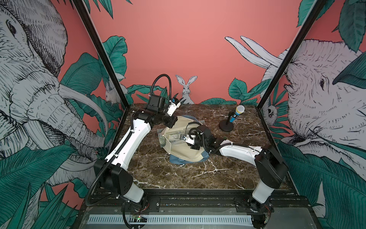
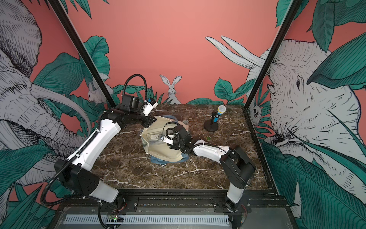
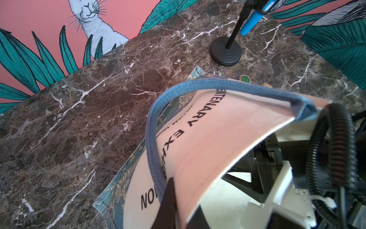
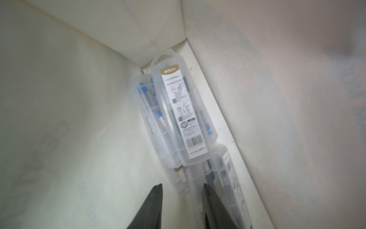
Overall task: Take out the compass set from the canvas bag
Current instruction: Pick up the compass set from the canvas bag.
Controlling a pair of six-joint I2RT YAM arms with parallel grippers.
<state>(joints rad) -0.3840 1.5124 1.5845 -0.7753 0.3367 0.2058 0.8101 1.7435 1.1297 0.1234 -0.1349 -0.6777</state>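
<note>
Black fingers (image 4: 154,206) of the right gripper (image 4: 182,186) hung parted down inside the tall cream canvas bag (image 1: 188,154), clamped on nothing!

Just ahead of them lay the compass set (image 4: 184,115), a clear plastic case with a white printed label, stacked on other clear cases (image 4: 150,119) in the bag's bottom corner; whether the tips touched a case, I could not tell. That bag stood open-mouthed in the middle of the brown marble tabletop (image 1: 158,172), and both top views showed the right arm (image 1: 235,150) reaching down into it. Over at the far left rim, the left gripper (image 3: 176,194) was pinched tight on the bag's wall, right beside the dusty-blue woven strap (image 3: 154,138). Well apart, toward the back right, a blue-handled microphone (image 1: 235,115) sat tilted in its black round-based stand (image 1: 225,126).
</note>
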